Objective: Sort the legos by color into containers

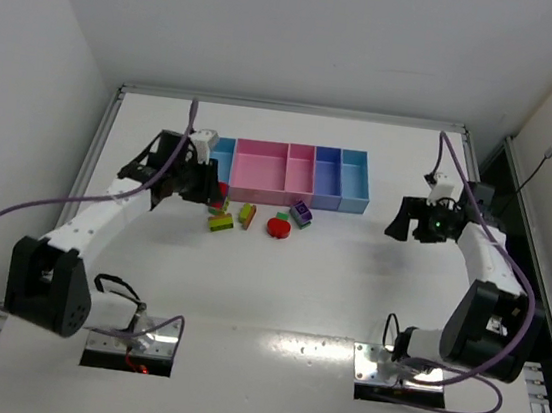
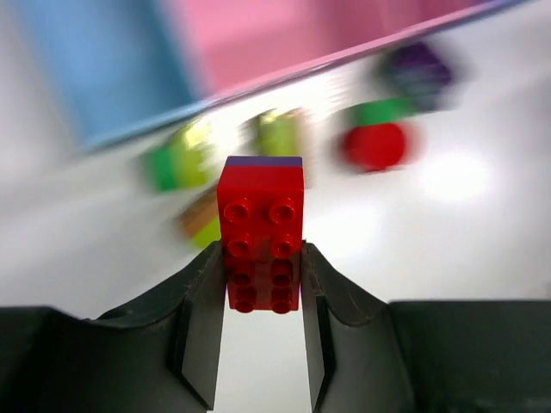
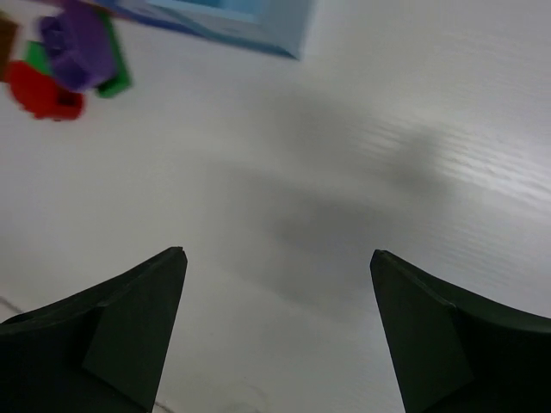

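My left gripper is shut on a red lego with a purple edge on its far end, held above the table just in front of the light blue tray. The fingers clamp its near half. On the table lie a yellow-green lego, an orange and yellow-green lego, a red lego and a purple lego on green. Behind them stand the wide pink tray, narrow pink tray, periwinkle tray and blue tray. My right gripper is open and empty, right of the blue tray.
The right wrist view shows bare white table between the open fingers, with the purple lego, the red lego and the blue tray's corner at the top left. White walls enclose the table.
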`<control>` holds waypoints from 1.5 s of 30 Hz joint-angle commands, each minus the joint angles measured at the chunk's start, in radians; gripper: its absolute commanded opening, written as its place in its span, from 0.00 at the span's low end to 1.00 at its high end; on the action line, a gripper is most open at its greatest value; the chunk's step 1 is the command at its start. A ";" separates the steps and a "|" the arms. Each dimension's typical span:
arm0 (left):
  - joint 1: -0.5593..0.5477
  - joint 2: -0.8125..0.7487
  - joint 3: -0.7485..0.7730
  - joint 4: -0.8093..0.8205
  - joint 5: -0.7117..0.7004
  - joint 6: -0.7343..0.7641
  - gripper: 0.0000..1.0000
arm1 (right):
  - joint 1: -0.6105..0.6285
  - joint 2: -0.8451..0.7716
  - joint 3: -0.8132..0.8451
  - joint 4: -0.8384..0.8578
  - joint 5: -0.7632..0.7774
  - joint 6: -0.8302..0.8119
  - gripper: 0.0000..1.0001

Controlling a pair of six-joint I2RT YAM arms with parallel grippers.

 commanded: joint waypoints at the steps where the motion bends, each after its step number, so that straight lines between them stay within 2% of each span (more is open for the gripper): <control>1: 0.017 -0.078 -0.002 0.149 0.416 0.019 0.00 | 0.044 -0.093 0.031 0.039 -0.341 -0.005 0.90; 3: 0.017 -0.058 0.025 0.182 0.524 -0.023 0.00 | 0.073 -0.051 0.096 0.007 -0.445 0.012 0.90; 4: 0.026 -0.033 0.026 0.208 0.650 -0.043 0.00 | 0.082 -0.025 0.153 -0.004 -0.552 0.046 0.90; 5: 0.027 -0.019 0.026 0.279 0.703 -0.071 0.00 | 0.091 -0.002 0.178 -0.004 -0.600 0.070 0.90; 6: 0.027 -0.005 0.026 0.322 0.773 -0.147 0.00 | 0.113 0.033 0.195 0.039 -0.675 0.112 0.90; 7: 0.027 0.006 0.013 0.376 0.806 -0.190 0.00 | 0.125 0.044 0.215 0.091 -0.704 0.232 0.90; 11: 0.008 0.070 0.003 0.676 0.917 -0.358 0.00 | 0.225 0.032 0.226 0.490 -0.720 0.501 0.90; 12: 0.008 0.093 -0.007 0.740 0.940 -0.446 0.00 | 0.245 0.019 0.212 0.545 -0.708 0.540 0.90; 13: 0.008 0.094 -0.020 0.898 0.976 -0.503 0.00 | 0.281 0.028 0.200 0.636 -0.708 0.610 0.90; 15: -0.003 0.124 -0.033 1.039 1.012 -0.655 0.00 | 0.327 0.050 0.178 0.718 -0.720 0.684 0.90; 16: -0.018 0.135 -0.033 1.082 1.012 -0.677 0.00 | 0.343 0.059 0.166 0.857 -0.720 0.792 0.90; 18: -0.030 0.168 -0.022 1.093 1.032 -0.700 0.00 | 0.387 0.059 0.143 0.968 -0.720 0.911 0.90; 19: -0.039 0.178 -0.022 1.093 1.032 -0.700 0.00 | 0.404 0.059 0.143 0.988 -0.711 0.911 0.90; 23: -0.049 0.205 -0.010 1.199 1.032 -0.786 0.00 | 0.452 0.105 0.186 0.972 -0.720 0.898 0.90; 38: -0.067 0.298 0.052 1.219 1.032 -0.806 0.00 | 0.607 0.288 0.359 1.012 -0.729 0.931 0.89; 45: -0.076 0.317 0.081 1.228 1.032 -0.797 0.00 | 0.659 0.322 0.368 0.998 -0.738 0.931 0.85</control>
